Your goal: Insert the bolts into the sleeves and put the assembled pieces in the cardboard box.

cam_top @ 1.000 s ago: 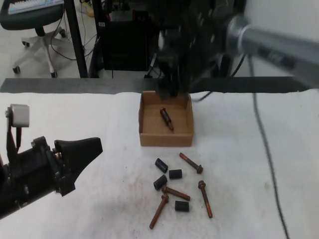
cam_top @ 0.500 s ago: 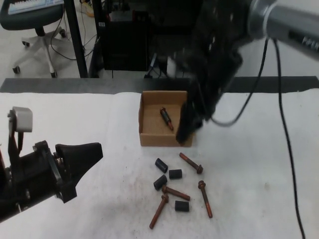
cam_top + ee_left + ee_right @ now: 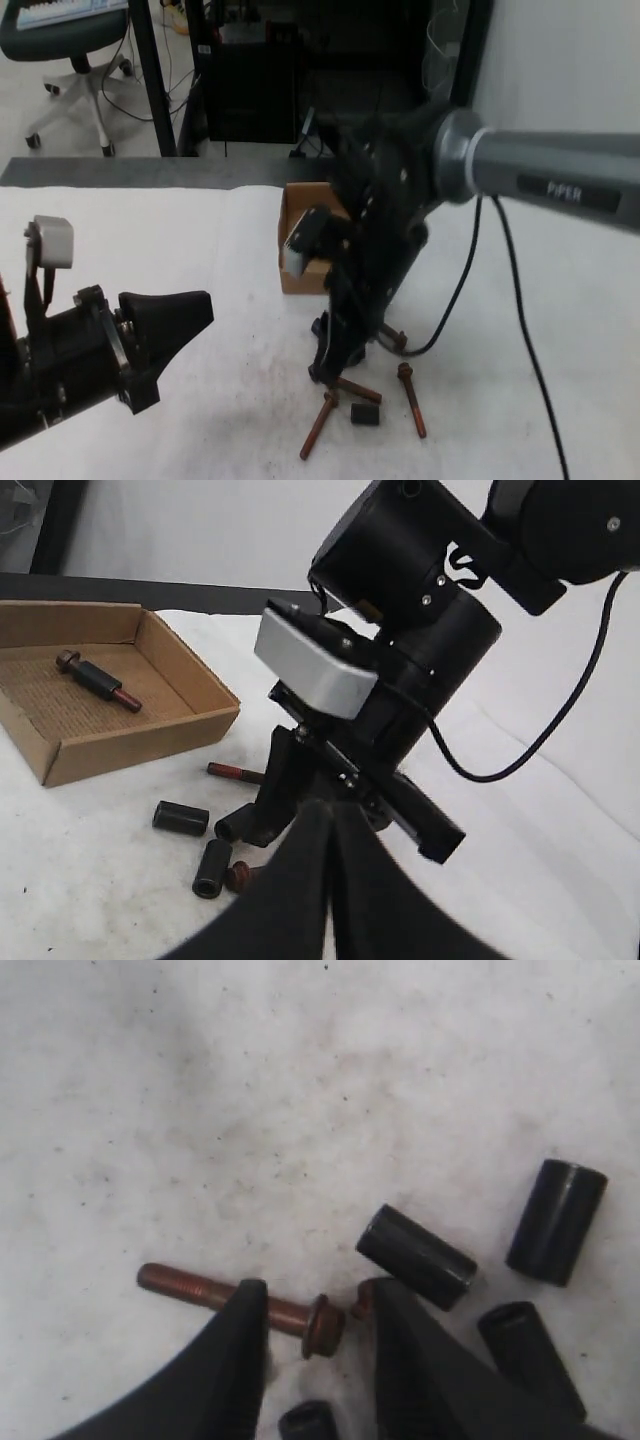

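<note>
The right gripper [image 3: 316, 1298] has its two fingers apart, one on each side of the head of a copper-brown metal bolt [image 3: 205, 1289]. The bolt lies flat on the white cloth [image 3: 150, 230] and is not clamped. Just beside the head lies a short black cylindrical sleeve [image 3: 415, 1257], and another black sleeve [image 3: 556, 1222] lies further out.

The left gripper [image 3: 325, 820] has its fingers together, holding nothing, well apart from the pile. The cloth between them is bare. Right of the pile the cloth is bare up to a thin black cable [image 3: 520, 322].

The brown cardboard box [image 3: 150, 742] stands near the pile, open on top. One assembled piece [image 3: 98, 680] lies inside.
</note>
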You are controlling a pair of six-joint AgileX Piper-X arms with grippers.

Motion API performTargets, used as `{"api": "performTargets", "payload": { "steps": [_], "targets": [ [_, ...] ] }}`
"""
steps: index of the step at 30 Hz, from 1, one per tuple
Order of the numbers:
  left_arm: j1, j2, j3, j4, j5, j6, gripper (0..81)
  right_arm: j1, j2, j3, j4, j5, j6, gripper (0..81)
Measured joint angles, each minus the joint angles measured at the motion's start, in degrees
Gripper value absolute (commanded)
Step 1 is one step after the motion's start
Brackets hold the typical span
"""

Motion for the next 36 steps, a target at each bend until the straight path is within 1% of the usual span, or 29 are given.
{"api": "performTargets", "payload": {
  "steps": [3, 8, 14, 18, 27, 36],
  "targets": [
    [0.0, 0.0, 0.0, 0.0, 0.0, 0.0, 0.3, 0.45, 0.0, 1.47, -2.01, 3.84, -2.55, 33.3],
    [0.0, 0.0, 0.0, 0.0, 0.0, 0.0, 0.3, -0.34, 0.0, 3.86, -2.82, 7.3, -4.58, 33.3],
    [0.0, 0.0, 0.0, 0.0, 0.0, 0.0, 0.3, -1.99, 0.0, 4.72, -2.59, 8.41, -4.95, 33.3],
    [0.0, 0.0, 0.0, 0.0, 0.0, 0.0, 0.3, -1.97, 0.55, 4.72, -2.59, 8.39, -5.3, 33.3],
    [0.0, 0.0, 0.0, 0.11, 0.0, 1.28, 0.3, -0.38, 2.84, 4.1, -2.47, 8.48, -6.79, 33.3],
    [0.0, 0.0, 0.07, 0.34, 0.0, 1.28, 0.3, -0.33, 2.95, 4.01, -2.67, 8.6, -7.28, 33.3]
  ]
}}
